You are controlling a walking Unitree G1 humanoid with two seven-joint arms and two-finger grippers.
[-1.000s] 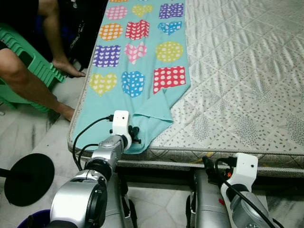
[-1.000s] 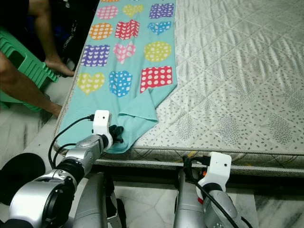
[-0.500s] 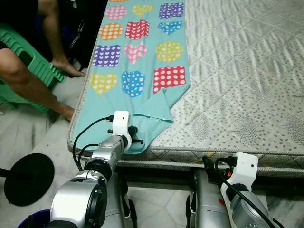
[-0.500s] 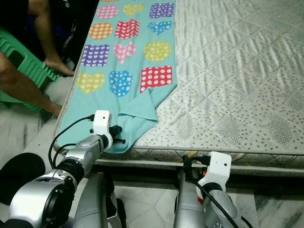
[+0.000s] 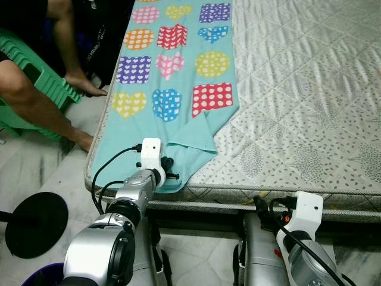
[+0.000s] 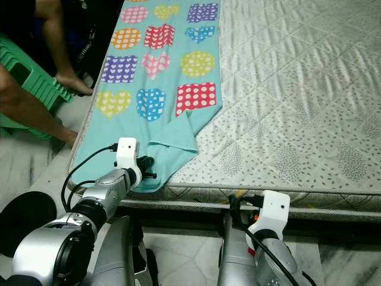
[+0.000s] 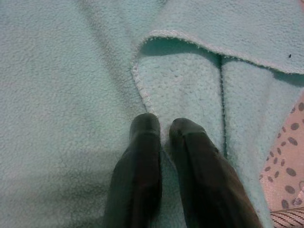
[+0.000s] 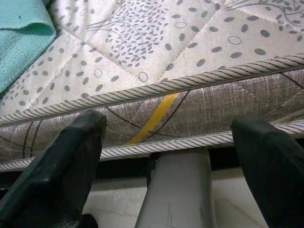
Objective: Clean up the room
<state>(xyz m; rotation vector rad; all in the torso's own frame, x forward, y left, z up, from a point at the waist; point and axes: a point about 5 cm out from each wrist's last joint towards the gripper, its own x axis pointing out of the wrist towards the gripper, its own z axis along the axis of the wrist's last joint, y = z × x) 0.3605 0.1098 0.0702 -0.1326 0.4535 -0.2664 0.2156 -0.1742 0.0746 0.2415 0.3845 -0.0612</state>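
Where teal blanket (image 5: pixel 172 89) drapes over mattress (image 5: pixel 309 89) near-left corner, left tool (image 7: pixel 164 126) pressed on folded hem, fingers nearly together over fleece edge. Right tool (image 8: pixel 166 137) below mattress front edge, fingers spread wide, holding nothing. Person's legs (image 5: pixel 41 107), green stool (image 5: pixel 30 77) left of mattress.

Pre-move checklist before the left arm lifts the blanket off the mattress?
1. Left gripper on the blanket: ok, at its near corner by the mattress edge.
2. Grip on fabric: cannot tell. Fingers nearly shut, with a hemmed fold right at the tips, but no cloth visibly pinched.
3. Blanket free of other things: ok, nothing lies on it.
4. Right gripper clear of the blanket: ok, open, low in front of the mattress side.
5. Person's legs beside the bed: not ok, close to the blanket's left edge.
6. Fold at the near corner: ok, flap lies loose.
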